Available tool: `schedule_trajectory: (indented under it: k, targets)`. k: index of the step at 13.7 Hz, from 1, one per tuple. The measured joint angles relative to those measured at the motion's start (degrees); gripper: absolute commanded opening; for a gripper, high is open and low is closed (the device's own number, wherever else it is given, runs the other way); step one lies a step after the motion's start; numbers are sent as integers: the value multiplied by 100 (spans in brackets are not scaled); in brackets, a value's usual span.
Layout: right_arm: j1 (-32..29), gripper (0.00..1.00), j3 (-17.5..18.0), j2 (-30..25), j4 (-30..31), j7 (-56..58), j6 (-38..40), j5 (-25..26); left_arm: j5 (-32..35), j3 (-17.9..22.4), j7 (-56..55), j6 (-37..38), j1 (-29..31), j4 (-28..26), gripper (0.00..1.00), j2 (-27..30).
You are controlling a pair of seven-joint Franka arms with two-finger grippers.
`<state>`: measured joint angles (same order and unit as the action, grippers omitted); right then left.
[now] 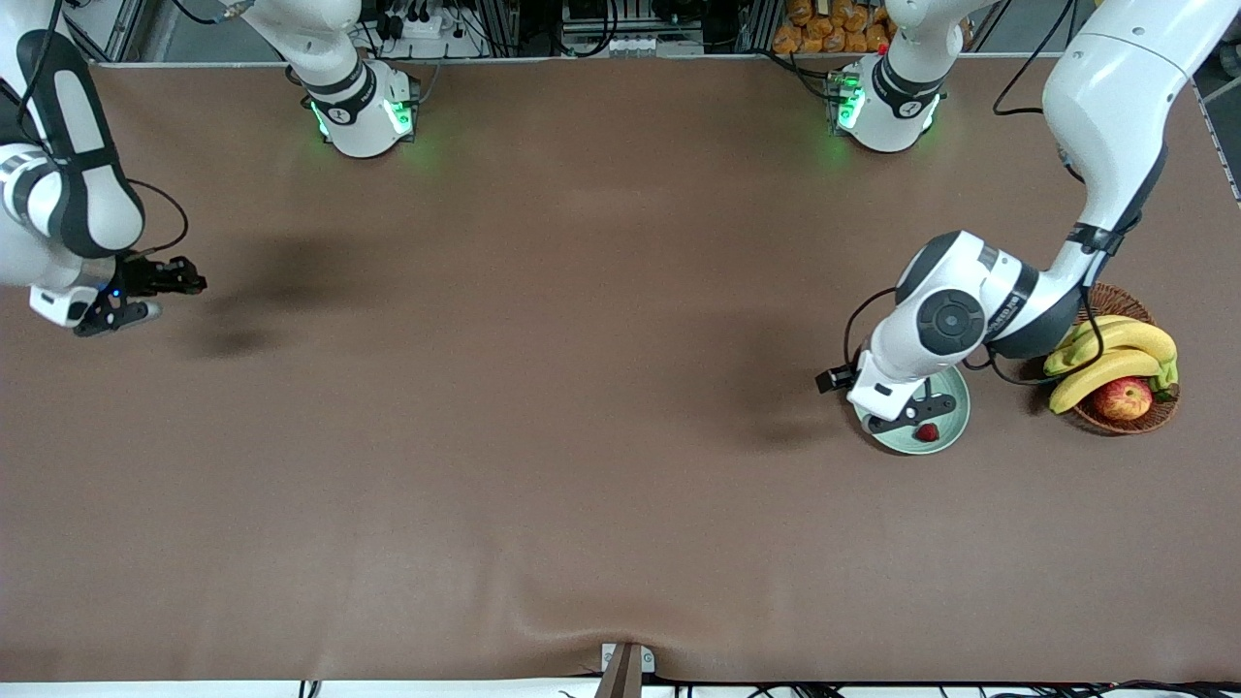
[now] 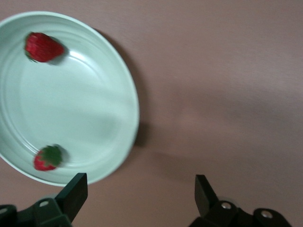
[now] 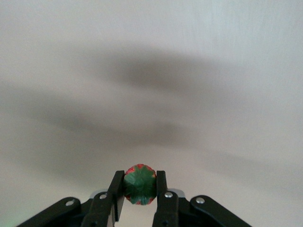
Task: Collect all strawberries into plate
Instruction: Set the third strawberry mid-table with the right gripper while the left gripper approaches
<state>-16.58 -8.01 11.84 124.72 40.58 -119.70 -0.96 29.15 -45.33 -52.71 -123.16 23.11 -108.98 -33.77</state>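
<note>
left gripper (image 1: 917, 411) hangs wide open over plate (image 2: 124, 75) w/ two strawberries (image 2: 42, 46) dropped in, right gripper (image 3: 140, 194) pinches the third strawberry (image 3: 139, 184) to carry over.

Two strawberries (image 2: 43, 47) in plate (image 2: 94, 109)

A wide brown bench (image 1: 582, 388) fills the room's middle, its covering rippled at the near edge, with cables and metal framing (image 1: 582, 24) along the top edge.

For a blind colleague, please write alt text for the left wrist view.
A pale green plate on the brown table holds two strawberries near its rim. The left claw is open above the table beside the plate, holding nothing.
</note>
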Motion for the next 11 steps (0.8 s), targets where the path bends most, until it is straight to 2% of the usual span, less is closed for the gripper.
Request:
schedule_trajectory:
  k: [3,8,11]
  targets:
    - [713,0,32,4,-520,-828,262,-325,0,1,-274,-8,-266,95,100,-12]
    - [1820,0,63,84,-961,-2227,273,-1137,0,2,-732,-33,-653,371,100,-157]
    - [2489,0,73,250,-1329,-3545,272,-1397,0,3,-1044,-34,-904,511,100,-296]
